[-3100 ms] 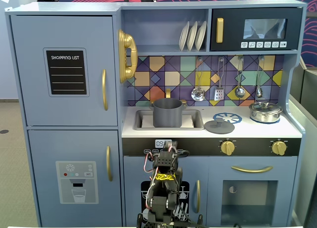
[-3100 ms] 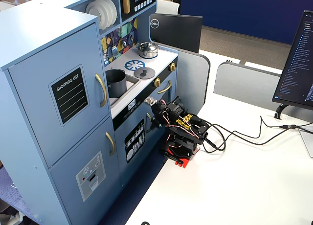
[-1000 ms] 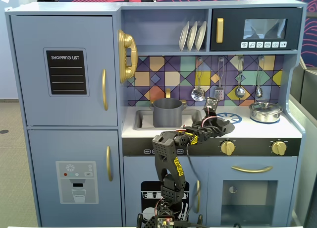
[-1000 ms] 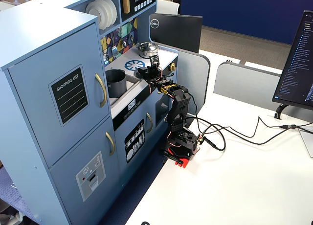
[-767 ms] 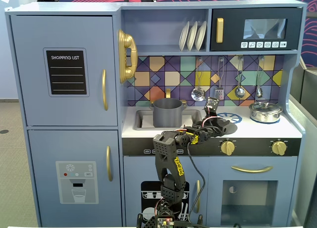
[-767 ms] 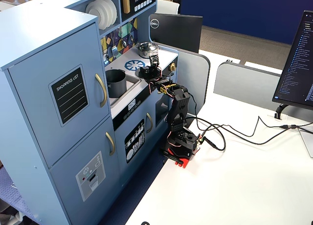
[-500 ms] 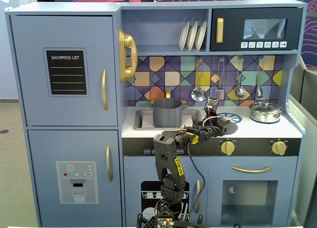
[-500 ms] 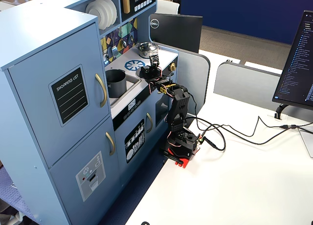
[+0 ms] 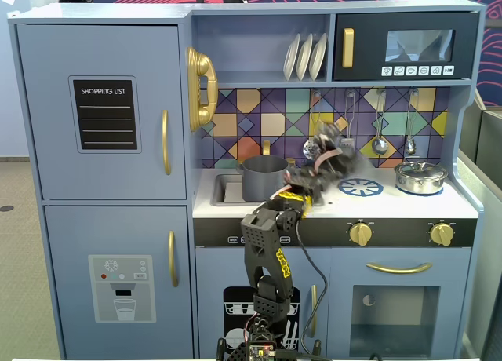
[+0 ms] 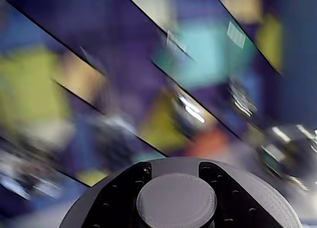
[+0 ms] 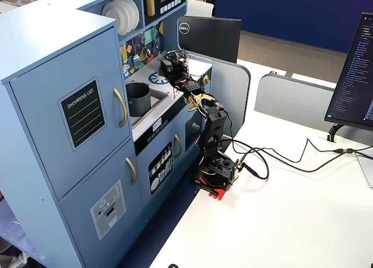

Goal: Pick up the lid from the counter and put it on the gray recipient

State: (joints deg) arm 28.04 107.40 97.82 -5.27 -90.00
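1. Trouble could come from the swing itself: the arm is blurred in both fixed views, so it seems to be moving fast, and the lid (image 10: 178, 198) is held only by its small knob. A jolt might tip or drop it short of the gray recipient (image 9: 264, 179).
2. Landing off-centre on the rim is the other risk, as the pot sits down in the sink (image 9: 232, 191).
3. The claw (image 10: 176, 200) is pinching the knob from both sides, fingers (image 10: 119, 198) pressed against it. The lid hangs above the counter (image 9: 408, 204), right of the pot in the front fixed view.
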